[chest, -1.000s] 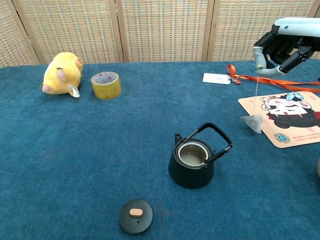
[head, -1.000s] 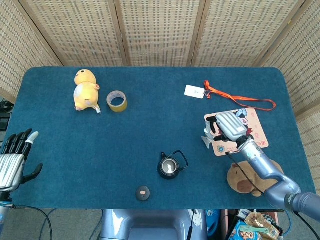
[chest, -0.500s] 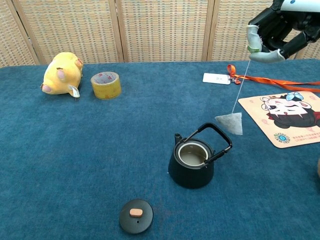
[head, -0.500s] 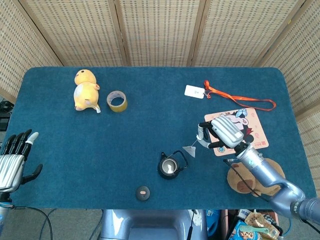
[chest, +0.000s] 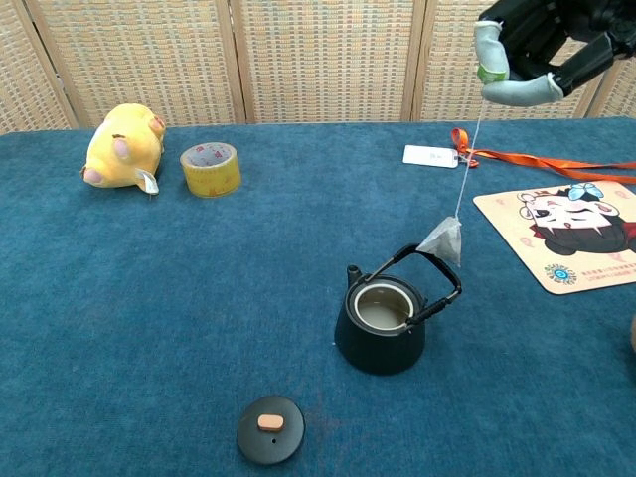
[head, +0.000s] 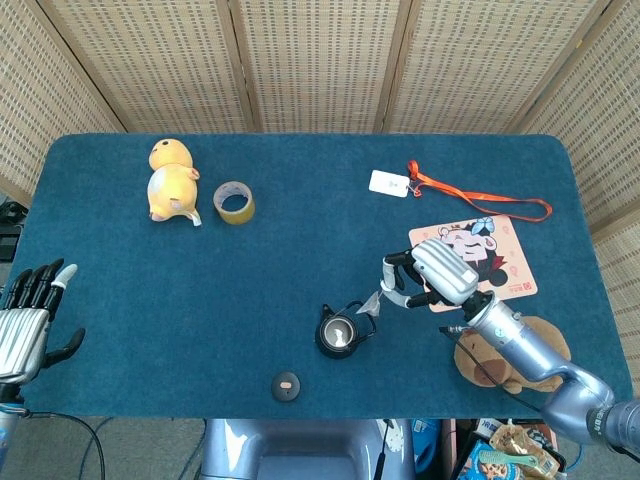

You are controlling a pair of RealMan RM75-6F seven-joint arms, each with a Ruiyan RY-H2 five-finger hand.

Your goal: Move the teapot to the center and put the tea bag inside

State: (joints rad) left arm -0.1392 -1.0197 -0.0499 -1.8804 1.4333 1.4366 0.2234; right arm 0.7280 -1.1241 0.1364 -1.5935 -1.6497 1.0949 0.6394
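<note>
Teapot first: the small black cast-iron teapot (chest: 382, 325) with a hoop handle stands near the middle of the blue felt tabletop (chest: 179, 298), its mouth uncovered, and its round black lid with a tan knob (chest: 270, 428) lies just in front of it. The right robot hand (chest: 527, 45) pinches the tag end of a white string, and the pale, pyramid-shaped tea bag (chest: 442, 240) hangs from it, right beside the raised handle rather than over the mouth. From the chest view I cannot be sure whether the bag is brushing the handle or hanging just clear of it.

That is where the trouble could come from. A bag on a long string swings, so a quick sideways move may carry it past the opening or drape it over the handle. Lowered from where it hangs, it would likely land on the handle or outside the pot. A snagged string could also tug the light pot off its spot.

The left robot hand (head: 28, 318) hovers above the tabletop's edge, fingers spread, holding nothing.
</note>
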